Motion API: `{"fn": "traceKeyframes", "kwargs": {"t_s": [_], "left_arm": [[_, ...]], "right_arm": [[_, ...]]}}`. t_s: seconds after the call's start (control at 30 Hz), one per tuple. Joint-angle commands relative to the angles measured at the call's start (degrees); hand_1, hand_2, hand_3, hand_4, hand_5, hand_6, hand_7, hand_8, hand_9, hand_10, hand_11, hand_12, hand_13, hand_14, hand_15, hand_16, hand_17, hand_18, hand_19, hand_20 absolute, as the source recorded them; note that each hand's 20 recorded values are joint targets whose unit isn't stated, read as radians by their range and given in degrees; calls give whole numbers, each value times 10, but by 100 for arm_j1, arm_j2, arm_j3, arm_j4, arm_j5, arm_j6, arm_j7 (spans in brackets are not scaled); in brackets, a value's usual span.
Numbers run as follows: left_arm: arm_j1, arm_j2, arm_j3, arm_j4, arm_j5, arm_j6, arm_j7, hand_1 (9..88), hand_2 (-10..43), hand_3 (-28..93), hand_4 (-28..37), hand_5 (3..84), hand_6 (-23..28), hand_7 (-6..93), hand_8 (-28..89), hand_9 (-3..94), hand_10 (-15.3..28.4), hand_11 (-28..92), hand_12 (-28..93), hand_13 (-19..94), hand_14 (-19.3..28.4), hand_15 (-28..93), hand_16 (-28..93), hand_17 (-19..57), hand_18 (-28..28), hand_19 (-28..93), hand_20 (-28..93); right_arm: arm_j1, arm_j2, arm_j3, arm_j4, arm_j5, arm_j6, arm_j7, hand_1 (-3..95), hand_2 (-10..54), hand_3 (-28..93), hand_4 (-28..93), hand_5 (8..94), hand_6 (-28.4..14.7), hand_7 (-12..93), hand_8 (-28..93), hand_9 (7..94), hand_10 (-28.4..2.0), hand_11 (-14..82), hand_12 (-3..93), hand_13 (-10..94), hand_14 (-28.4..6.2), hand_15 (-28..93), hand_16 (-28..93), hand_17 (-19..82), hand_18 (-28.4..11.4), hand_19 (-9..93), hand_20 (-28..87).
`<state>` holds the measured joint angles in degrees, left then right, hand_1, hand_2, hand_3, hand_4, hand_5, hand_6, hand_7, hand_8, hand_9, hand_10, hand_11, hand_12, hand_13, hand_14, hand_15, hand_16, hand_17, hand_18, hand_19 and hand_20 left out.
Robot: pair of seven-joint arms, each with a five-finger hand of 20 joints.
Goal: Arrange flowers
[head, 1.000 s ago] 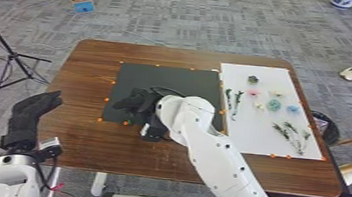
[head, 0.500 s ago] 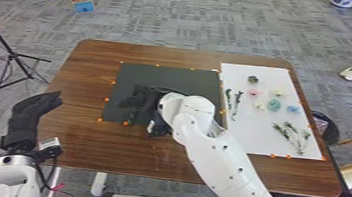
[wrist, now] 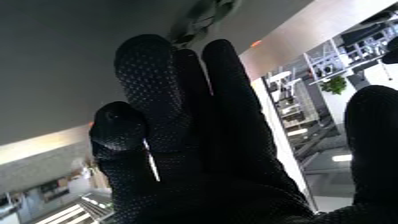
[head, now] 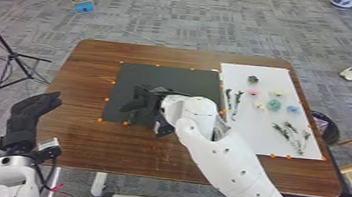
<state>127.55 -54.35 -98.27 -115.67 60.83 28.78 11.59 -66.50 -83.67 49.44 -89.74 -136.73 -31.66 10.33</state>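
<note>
Well, the right hand sits at the black mat, toward the mat's near left part, its arm reaching in from the right side of the bottom edge. In the right wrist view its fingers are extended and nearly straight, the thumb spread well away from them — an open hand; the head view is too dark there to tell whether anything touches it. Past the fingertips in that wrist view lies a leafy sprig, its far end cut off by the frame.

Just right of the mat is the white board, on which the rest of the flowers lie: a dark green rosette farthest off, then a pink flower beside a pale yellow flower, then a cream flower, a blue-green flower and a blue flower. Slim green stems lie along the board's left side, and branching sprigs nearer the front.

The left hand is half curled, fingers bent over to the right, by the left edge of the brown table — well apart from the mat.
</note>
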Motion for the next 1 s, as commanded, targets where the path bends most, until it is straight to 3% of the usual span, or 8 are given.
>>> {"fn": "traceKeyframes", "kwargs": {"t_s": [0.03, 0.57, 0.77, 1.0], "left_arm": [[-75, -49, 29, -22, -11, -67, 15, 268, 88, 727, -264, 517, 8, 211, -95, 533, 122, 244, 141, 431, 136, 140, -10, 99, 77, 64, 170], [-122, -72, 69, -23, -31, -65, 47, 273, 90, 717, -266, 518, 18, 200, -87, 537, 126, 238, 150, 434, 140, 143, -9, 98, 78, 67, 170], [-194, -57, 122, 2, -3, -112, -4, 273, 90, 714, -263, 518, 19, 199, -86, 537, 126, 237, 150, 435, 142, 145, -8, 98, 78, 68, 169], [-102, -79, 86, -23, -15, -115, 13, 277, 94, 706, -262, 518, 22, 198, -84, 537, 127, 237, 153, 436, 144, 147, -9, 97, 79, 71, 169]], "right_arm": [[-136, -165, 122, 143, -1049, 65, -662, 146, 88, 556, -103, 681, -82, 103, -62, 614, -175, 81, 149, 728, -187, 528, 348, 346, -284, 829, 611], [-235, -526, 253, 356, -1583, -45, -1029, 144, 94, 549, -110, 676, -82, 100, -65, 592, -169, 77, 145, 721, -185, 530, 352, 341, -281, 825, 615], [-160, -576, 272, 390, -1535, -18, -990, 145, 95, 547, -110, 670, -82, 99, -64, 590, -167, 78, 145, 720, -184, 531, 351, 341, -281, 824, 617], [-58, -359, 259, 342, -1459, -94, -913, 147, 96, 546, -109, 666, -81, 98, -63, 589, -166, 78, 146, 720, -185, 531, 350, 341, -281, 824, 617]]}}
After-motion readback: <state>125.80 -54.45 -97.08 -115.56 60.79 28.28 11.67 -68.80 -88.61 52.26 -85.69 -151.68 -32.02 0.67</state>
